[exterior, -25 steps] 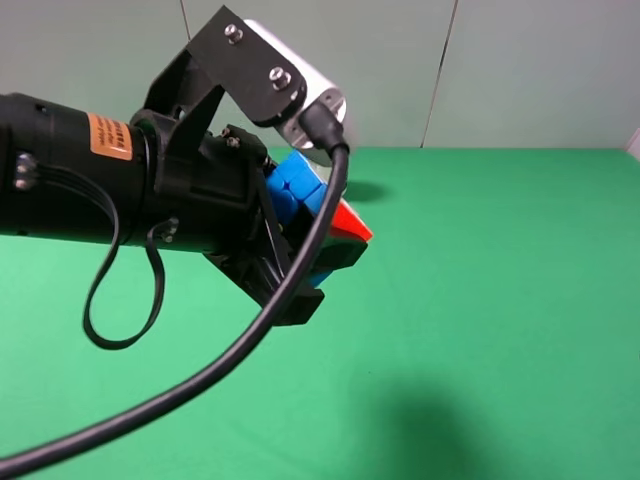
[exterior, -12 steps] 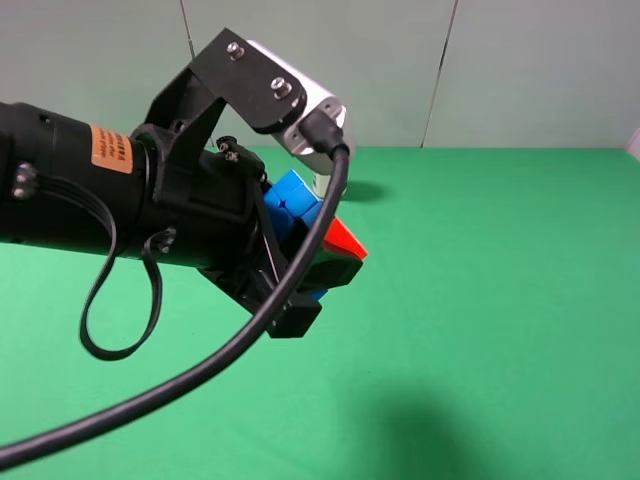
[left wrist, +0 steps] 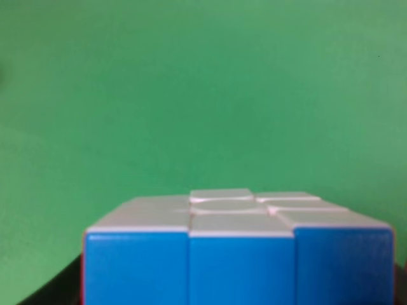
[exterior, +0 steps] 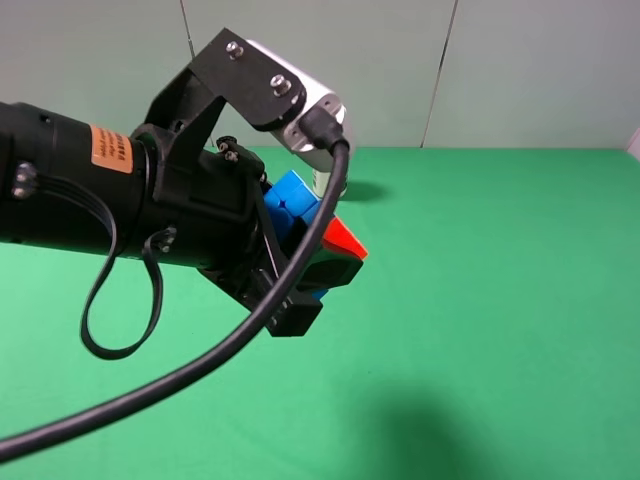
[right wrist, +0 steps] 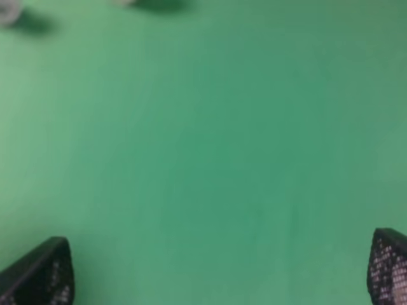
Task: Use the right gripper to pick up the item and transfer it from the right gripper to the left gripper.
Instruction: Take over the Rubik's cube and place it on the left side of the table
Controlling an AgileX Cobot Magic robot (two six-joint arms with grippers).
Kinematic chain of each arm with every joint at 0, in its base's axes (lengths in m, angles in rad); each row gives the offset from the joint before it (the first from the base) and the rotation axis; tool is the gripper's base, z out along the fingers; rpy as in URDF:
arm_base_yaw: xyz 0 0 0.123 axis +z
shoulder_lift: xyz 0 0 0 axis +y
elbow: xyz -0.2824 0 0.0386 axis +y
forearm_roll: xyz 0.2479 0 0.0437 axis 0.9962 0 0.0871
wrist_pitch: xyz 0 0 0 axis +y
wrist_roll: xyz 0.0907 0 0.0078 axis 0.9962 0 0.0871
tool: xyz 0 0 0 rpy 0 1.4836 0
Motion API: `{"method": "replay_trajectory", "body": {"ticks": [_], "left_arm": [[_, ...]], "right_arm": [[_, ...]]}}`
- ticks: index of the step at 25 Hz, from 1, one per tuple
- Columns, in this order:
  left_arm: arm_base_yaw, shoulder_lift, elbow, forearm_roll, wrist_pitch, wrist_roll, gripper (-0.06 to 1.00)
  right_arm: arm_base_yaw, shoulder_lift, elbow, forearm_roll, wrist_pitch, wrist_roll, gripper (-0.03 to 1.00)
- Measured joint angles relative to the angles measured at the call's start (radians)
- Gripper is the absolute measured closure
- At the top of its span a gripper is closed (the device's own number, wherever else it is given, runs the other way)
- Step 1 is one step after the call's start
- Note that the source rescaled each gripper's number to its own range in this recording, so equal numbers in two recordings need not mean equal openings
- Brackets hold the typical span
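The puzzle cube point(exterior: 300, 205) shows blue and red-orange faces and sits between the black jaws of my left gripper point(exterior: 315, 265), held up in the air above the green table. The left arm carries an orange sticker point(exterior: 111, 149), a screwed black plate and a white module. In the left wrist view the cube point(left wrist: 238, 254) fills the lower part, with blue and white faces. My right gripper point(right wrist: 222, 267) is open and empty over bare green surface; only its two black fingertips point(right wrist: 41, 273) show. The right arm is out of the exterior view.
A green table point(exterior: 480, 300) covers the scene, with a pale wall behind it. A thick black cable point(exterior: 200, 370) hangs from the left wrist module. Blurred pale shapes point(right wrist: 7, 11) sit at the edge of the right wrist view.
The left arm with the cube shifted slightly left and down a second ago, then held still. The cube stays in the left jaws.
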State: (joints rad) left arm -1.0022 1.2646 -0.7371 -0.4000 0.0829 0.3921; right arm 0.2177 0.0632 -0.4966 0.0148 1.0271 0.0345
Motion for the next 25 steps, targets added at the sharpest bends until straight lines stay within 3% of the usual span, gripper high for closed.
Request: {"method": "replay_trajectory", "body": {"ticks": [6,25], "left_arm": [[0.0,0.0,0.0,0.0,0.007,-0.001,0.92],[0.0,-0.002,0.0,0.0,0.132,-0.001,0.92]], "right_arm": [[-0.112,-0.068,0.0,0.0,-0.003,0.001,-0.03],[-0.118,-0.069,0.0,0.004,-0.008,0.001,-0.03]]}}
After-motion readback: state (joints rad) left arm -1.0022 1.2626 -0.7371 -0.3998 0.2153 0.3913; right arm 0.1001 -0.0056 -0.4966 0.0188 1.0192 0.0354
